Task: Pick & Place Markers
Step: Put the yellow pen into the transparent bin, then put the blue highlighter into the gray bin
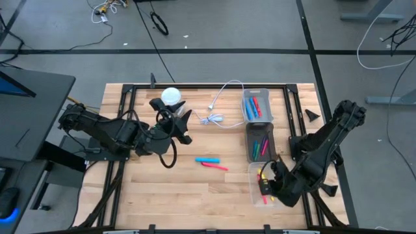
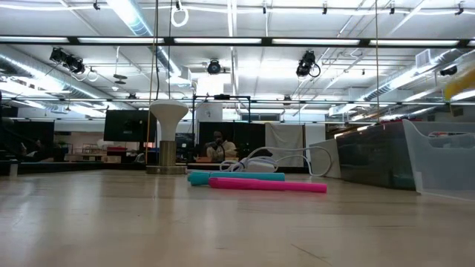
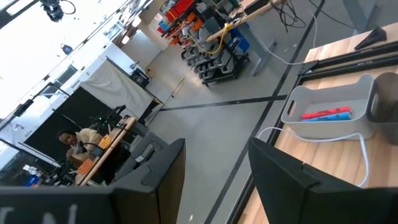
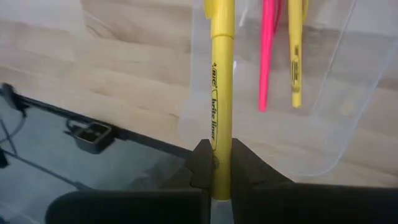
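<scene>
My right gripper [image 4: 221,155] hangs over the clear bin [image 1: 255,188] at the table's near right, shut on a yellow marker [image 4: 222,74]. Inside that bin lie a pink marker [image 4: 267,56] and another yellow marker [image 4: 296,62]. On the bare wood in the middle, a blue marker [image 1: 208,160] and a pink marker [image 1: 216,166] lie flat, side by side. My left gripper [image 1: 183,127] is held up at the left centre, open with nothing between its fingers. My right gripper pinches the yellow marker's barrel [image 4: 222,144] near one end between its two fingers. The marker runs along the fingers and sticks out ahead of them. The fingers slant downward over the clear bin. Whether the marker's far end touches the bin, I cannot tell.
A light grey bin [image 1: 257,104] at the far right holds blue and red markers. A dark bin [image 1: 260,142] between it and the clear one holds pink and green markers. A white cable [image 1: 218,110] and a white round stand [image 1: 170,95] lie at the far centre.
</scene>
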